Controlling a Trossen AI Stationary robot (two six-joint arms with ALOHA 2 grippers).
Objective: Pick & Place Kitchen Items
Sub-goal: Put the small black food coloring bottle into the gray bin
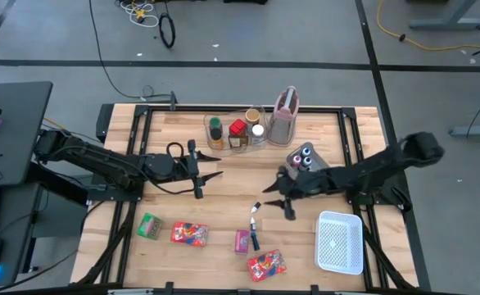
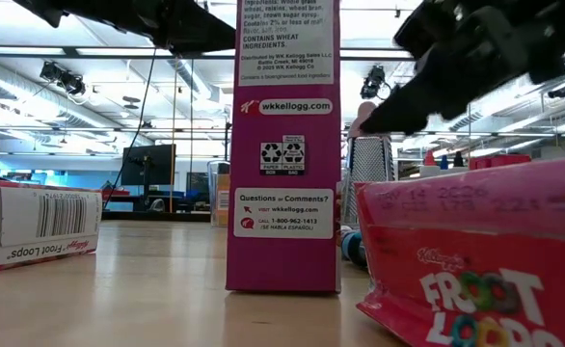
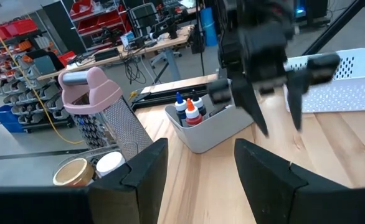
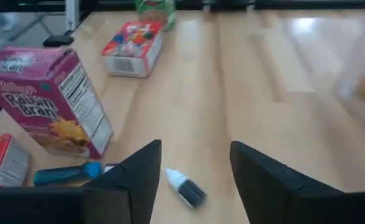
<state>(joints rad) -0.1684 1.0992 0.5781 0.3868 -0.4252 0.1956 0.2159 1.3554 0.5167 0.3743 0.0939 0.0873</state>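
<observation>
A small dark bottle with a white cap [image 4: 185,186] lies on its side on the wooden table, just ahead of my right gripper [image 1: 271,197], which hangs open above it; the bottle [image 1: 255,207] lies near the table's middle. A blue-capped tube [image 4: 67,174] lies beside a pink Raisin Bran box [image 4: 52,102]. Red Froot Loops boxes [image 1: 189,234] [image 1: 266,264] and a green packet [image 1: 148,225] lie along the near side. My left gripper [image 1: 210,182] waits open left of centre, holding nothing.
A clear bin [image 1: 236,131] with spice jars and a pinkish grater-like jug [image 1: 285,115] stand at the far edge. A grey tray [image 1: 304,157] holds small coloured-cap bottles. A white mesh basket [image 1: 340,242] sits at the near right. Bare wood lies between the two grippers.
</observation>
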